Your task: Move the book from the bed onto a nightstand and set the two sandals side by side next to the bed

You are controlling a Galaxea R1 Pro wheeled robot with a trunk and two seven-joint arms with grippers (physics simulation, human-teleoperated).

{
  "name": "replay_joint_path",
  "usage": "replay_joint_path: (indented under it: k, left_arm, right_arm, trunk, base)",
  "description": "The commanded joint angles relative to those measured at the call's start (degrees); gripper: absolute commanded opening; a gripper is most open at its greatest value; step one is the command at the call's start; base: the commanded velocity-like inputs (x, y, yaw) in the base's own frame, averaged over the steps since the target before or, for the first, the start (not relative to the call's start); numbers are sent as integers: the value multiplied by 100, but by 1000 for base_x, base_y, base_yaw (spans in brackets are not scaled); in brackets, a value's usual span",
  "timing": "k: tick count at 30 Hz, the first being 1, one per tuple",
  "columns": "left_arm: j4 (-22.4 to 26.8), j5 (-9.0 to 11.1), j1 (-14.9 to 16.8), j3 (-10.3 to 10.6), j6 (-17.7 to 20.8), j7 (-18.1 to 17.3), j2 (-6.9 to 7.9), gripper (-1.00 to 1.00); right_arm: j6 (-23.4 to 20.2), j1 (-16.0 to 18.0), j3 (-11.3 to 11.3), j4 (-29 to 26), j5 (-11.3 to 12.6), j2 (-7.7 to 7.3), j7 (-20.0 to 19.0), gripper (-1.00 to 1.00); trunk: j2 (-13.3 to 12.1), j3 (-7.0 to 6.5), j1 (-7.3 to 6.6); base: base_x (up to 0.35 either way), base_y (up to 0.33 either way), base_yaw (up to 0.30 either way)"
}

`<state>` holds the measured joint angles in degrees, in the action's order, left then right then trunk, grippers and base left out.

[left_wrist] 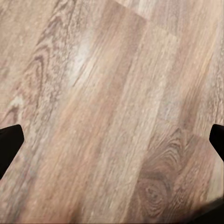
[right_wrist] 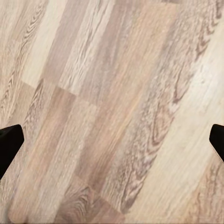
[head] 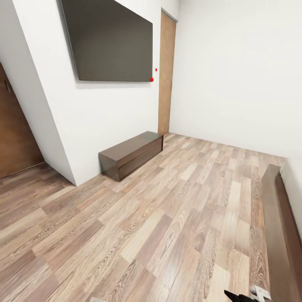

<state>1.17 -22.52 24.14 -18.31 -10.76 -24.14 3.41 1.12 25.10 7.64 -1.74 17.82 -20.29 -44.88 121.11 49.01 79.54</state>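
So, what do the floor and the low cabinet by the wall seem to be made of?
The floor looks like wood planks or wood-look laminate: staggered boards in mixed browns, visible grain and knots, a soft sheen. The low cabinet seems to be dark brown wood or veneer, with faint grain and a smooth top.

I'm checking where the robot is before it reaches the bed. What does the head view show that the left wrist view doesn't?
Head view alone: a dark wall screen, a low dark brown cabinet against the white wall, a closed wooden door, and a dark wooden edge at the right.

Left wrist view alone: the left gripper, its fingertips spread wide, with nothing between them.

Both: the wood-plank floor.
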Motion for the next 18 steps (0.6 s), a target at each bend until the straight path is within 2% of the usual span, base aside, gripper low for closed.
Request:
replay_joint_path:
  k: [1, 14, 18]
  left_arm:
    - [-3, -60, 3, -48, -23, -12, 1, 100]
    - [-3, -60, 3, -41, -23, -12, 1, 100]
    - [-3, -60, 3, -41, -23, -12, 1, 100]
  right_arm:
    - [11, 4, 45, 7, -33, -1, -20, 100]
    - [11, 4, 45, 7, -33, -1, -3, 100]
    - [11, 4, 45, 7, -33, -1, -17, 100]
  trunk:
    - [2, 5, 2]
    - [2, 5, 2]
    - [2, 1, 2]
  base:
    - [324, 0, 0]
    - [330, 0, -2]
    - [331, 0, -173]
